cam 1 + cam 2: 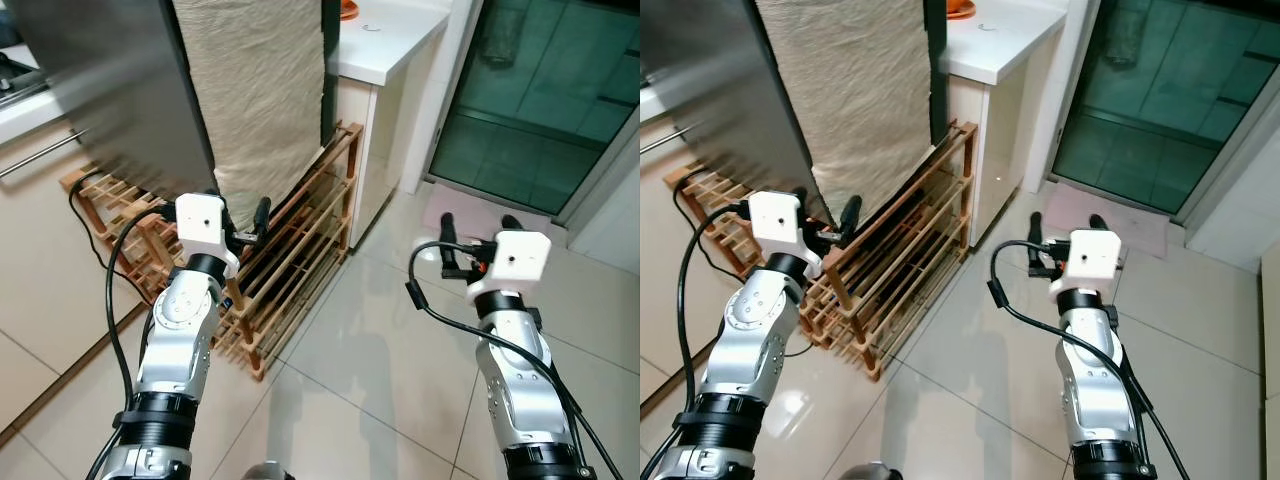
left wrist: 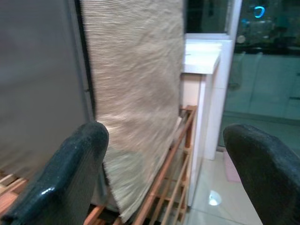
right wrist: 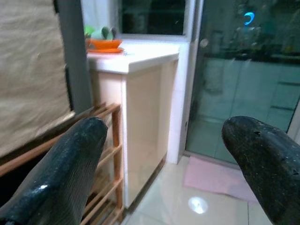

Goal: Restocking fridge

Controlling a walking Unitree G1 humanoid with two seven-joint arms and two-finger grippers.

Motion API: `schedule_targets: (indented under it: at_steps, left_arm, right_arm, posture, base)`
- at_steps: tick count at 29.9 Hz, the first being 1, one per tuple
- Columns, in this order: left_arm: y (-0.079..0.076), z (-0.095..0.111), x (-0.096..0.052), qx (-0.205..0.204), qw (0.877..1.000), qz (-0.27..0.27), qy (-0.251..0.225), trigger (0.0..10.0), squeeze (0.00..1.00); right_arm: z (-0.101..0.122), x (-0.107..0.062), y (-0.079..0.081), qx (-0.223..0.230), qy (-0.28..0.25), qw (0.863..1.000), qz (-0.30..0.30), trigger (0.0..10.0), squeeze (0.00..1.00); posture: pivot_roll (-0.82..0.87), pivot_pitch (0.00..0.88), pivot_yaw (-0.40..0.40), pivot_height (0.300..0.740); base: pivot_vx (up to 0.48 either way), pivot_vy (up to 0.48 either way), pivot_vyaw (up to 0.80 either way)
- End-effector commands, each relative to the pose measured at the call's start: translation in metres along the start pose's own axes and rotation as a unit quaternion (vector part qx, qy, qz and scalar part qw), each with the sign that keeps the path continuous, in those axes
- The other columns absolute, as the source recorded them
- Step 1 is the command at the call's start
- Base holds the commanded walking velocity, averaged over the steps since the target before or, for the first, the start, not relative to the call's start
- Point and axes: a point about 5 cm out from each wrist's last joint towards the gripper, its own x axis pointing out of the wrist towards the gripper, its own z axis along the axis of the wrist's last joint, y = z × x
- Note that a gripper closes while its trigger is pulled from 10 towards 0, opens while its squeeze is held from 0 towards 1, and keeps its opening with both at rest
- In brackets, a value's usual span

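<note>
The fridge (image 1: 120, 90) stands at the upper left as a tall grey steel body, with a beige woven cloth (image 1: 260, 90) hanging down its side. My left gripper (image 1: 240, 215) is raised in front of the cloth's lower edge, open with nothing between its fingers (image 2: 65, 173). My right gripper (image 1: 478, 226) is held out over the tiled floor to the right, also open and empty, its fingers (image 3: 61, 173) pointing toward the counter and the glass door. No items for stocking are in sight.
A low wooden slatted rack (image 1: 300, 250) sits at the fridge's foot, right under my left gripper. A white counter (image 1: 390, 45) holds an orange dish (image 1: 348, 10). A glass door (image 1: 540, 100) and pink mat (image 1: 1145, 225) lie to the right. A cabinet handle (image 1: 40, 155) is at left.
</note>
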Motion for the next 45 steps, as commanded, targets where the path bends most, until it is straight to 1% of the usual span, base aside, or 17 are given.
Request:
schedule_targets:
  at_steps: [1,4,8,16,17,20,24,26,30,33,34,35,40,45]
  left_arm:
    - [-0.002,0.003,-0.001,-0.004,1.0,0.002,-0.006,10.0,0.0]
    - [-0.004,0.005,-0.001,-0.004,1.0,0.001,-0.012,10.0,0.0]
    - [-0.007,0.007,-0.002,-0.014,1.0,-0.002,-0.016,10.0,0.0]
    - [-0.007,0.008,-0.004,-0.033,0.999,0.016,-0.017,10.0,0.0]
    - [-0.006,0.008,-0.003,-0.041,0.999,0.02,-0.015,10.0,0.0]
    - [-0.005,0.009,-0.003,-0.044,0.999,0.024,-0.014,10.0,0.0]
    - [-0.005,0.011,-0.001,-0.037,0.999,0.021,-0.018,10.0,0.0]
    - [-0.008,0.01,0.001,-0.011,1.0,0.007,-0.013,10.0,0.0]
    - [-0.013,0.009,0.006,0.011,1.0,-0.004,-0.005,10.0,0.0]
    - [-0.014,0.012,0.006,0.012,1.0,-0.012,-0.013,10.0,0.0]
    - [-0.015,0.014,0.007,0.006,1.0,-0.016,-0.018,10.0,0.0]
    - [-0.016,0.015,0.007,0.001,1.0,-0.017,-0.022,10.0,0.0]
    - [-0.02,0.018,0.01,0.006,0.999,-0.029,-0.028,10.0,0.0]
    - [-0.02,0.019,0.01,0.008,0.999,-0.03,-0.029,10.0,0.0]
  right_arm:
    - [0.006,0.002,-0.001,0.001,-0.012,1.0,-0.001,10.0,0.0]
    - [0.007,0.003,0.0,-0.001,-0.015,1.0,0.007,10.0,0.0]
    - [0.003,0.006,0.003,0.0,0.004,1.0,0.013,10.0,0.0]
    - [-0.002,0.006,0.008,-0.005,0.015,1.0,0.026,10.0,0.0]
    - [-0.003,0.006,0.008,-0.006,0.017,0.999,0.028,10.0,0.0]
    - [-0.005,0.005,0.008,-0.007,0.021,0.999,0.03,10.0,0.0]
    - [-0.006,0.005,0.008,-0.007,0.025,0.999,0.032,10.0,0.0]
    - [-0.007,0.005,0.008,-0.008,0.026,0.999,0.033,10.0,0.0]
    - [-0.008,0.005,0.008,-0.008,0.029,0.999,0.033,10.0,0.0]
    - [-0.008,0.005,0.009,-0.008,0.029,0.999,0.034,10.0,0.0]
    - [-0.008,0.005,0.009,-0.007,0.03,0.999,0.034,10.0,0.0]
    - [-0.009,0.005,0.009,-0.007,0.03,0.999,0.034,10.0,0.0]
    - [-0.009,0.005,0.01,-0.007,0.031,0.999,0.034,10.0,0.0]
    - [-0.01,0.004,0.01,-0.007,0.032,0.999,0.033,10.0,0.0]
  posture:
    - [-0.03,0.0,-0.001,0.74]
    - [-0.03,0.0,-0.003,0.74]
    - [-0.03,0.0,-0.006,0.74]
    - [-0.03,0.0,-0.007,0.74]
    - [-0.03,0.0,-0.007,0.74]
    - [-0.03,0.0,-0.008,0.74]
    - [-0.03,0.0,-0.007,0.74]
    - [-0.03,0.0,-0.008,0.74]
    - [-0.03,0.0,-0.008,0.74]
    - [-0.03,0.0,-0.004,0.74]
    - [-0.03,0.0,-0.003,0.74]
    - [-0.03,0.0,-0.001,0.74]
    - [-0.04,0.0,0.002,0.74]
    - [-0.04,0.0,0.005,0.74]
  base:
    - [0.0,0.0,0.41]
    - [0.0,0.0,0.42]
    - [0.073,0.0,0.13]
    - [0.365,0.308,0.0]
    - [0.0,0.461,0.0]
    - [0.0,0.468,0.0]
    - [0.0,0.48,0.0]
    - [0.0,0.48,0.0]
    - [0.0,0.0,0.0]
    - [0.0,0.0,0.0]
    - [0.0,0.0,0.0]
    - [0.352,0.0,0.0]
    - [0.395,-0.202,0.0]
    - [0.414,-0.144,0.0]
